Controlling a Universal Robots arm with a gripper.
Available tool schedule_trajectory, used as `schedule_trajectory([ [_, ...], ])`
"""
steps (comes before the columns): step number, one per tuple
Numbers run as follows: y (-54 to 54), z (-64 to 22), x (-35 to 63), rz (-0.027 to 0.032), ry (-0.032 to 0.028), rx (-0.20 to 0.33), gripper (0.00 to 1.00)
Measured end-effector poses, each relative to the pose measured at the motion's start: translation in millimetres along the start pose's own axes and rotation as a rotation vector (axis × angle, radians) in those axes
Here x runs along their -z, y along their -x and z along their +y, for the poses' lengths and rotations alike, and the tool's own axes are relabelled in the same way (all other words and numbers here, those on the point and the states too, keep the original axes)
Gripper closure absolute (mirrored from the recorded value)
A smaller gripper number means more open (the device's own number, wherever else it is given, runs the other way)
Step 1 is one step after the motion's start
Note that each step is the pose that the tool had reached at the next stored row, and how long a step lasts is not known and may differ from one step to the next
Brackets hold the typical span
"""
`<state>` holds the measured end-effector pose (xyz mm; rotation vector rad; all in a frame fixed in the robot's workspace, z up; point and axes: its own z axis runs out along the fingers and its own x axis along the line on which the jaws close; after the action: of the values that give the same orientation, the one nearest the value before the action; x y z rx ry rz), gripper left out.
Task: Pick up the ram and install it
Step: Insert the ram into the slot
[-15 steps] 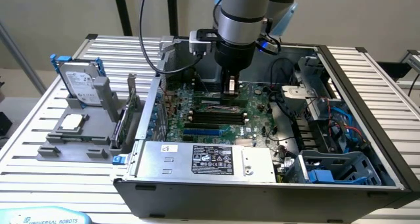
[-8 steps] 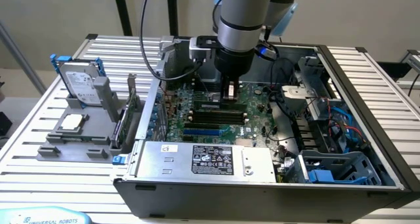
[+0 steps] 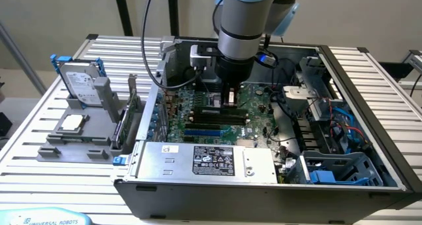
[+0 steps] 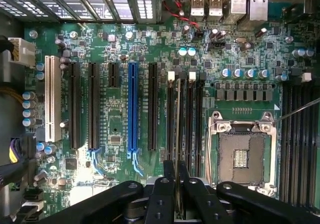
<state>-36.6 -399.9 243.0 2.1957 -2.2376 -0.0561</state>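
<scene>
My gripper reaches down into the open computer case, just above the motherboard. In the wrist view the gripper is shut on the ram, a thin stick seen edge-on between the black fingers. The ram runs along the black memory slots, which have white clips at their far ends, and it lines up with one of them. Whether it touches the slot I cannot tell. In the exterior view the ram shows as a pale strip low under the gripper.
An open processor socket lies beside the memory slots, and a blue expansion slot on their other side. A grey tray at the exterior view's left holds a hard drive, a silver processor chip and an upright card. The power supply fills the left half of the case front.
</scene>
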Motion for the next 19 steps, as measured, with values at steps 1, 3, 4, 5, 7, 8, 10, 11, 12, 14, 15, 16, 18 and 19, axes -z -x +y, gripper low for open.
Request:
schedule_trajectory([
  [1,-0.2,-0.1,-1.5,0.0002,-0.0001,0.0,0.87],
  [3,-0.5,-0.1,-2.9,0.0006,-0.0003,0.0,0.87],
  [4,-0.6,-0.1,-3.0,0.0008,-0.0005,0.0,0.87],
  [5,-0.7,-0.1,-3.1,0.0007,-0.0008,0.0,0.87],
  [7,-0.8,-0.2,-3.7,0.0006,-0.0021,0.0,0.87],
  [8,-1.0,-0.2,-4.0,0.0005,-0.0033,0.0,0.87],
  [10,-1.3,-0.2,-4.7,0.0004,-0.0059,0.0,0.87],
  [11,-1.4,-0.2,-5.0,0.0005,-0.0071,0.001,0.87],
  [12,-1.6,-0.1,-5.2,0.0007,-0.0094,0.0,0.87],
  [14,-1.9,0.0,-5.9,0.0008,-0.0131,0.001,0.87],
  [15,-1.9,0.3,-6.4,0.0008,-0.0148,0.001,0.87],
  [16,-1.9,0.6,-6.9,0.0008,-0.0163,0.001,0.87],
  [18,-1.9,1.1,-7.6,0.0008,-0.0173,0.001,0.87],
  [19,-2.0,1.5,-7.9,0.0008,-0.0177,0.001,0.87],
])
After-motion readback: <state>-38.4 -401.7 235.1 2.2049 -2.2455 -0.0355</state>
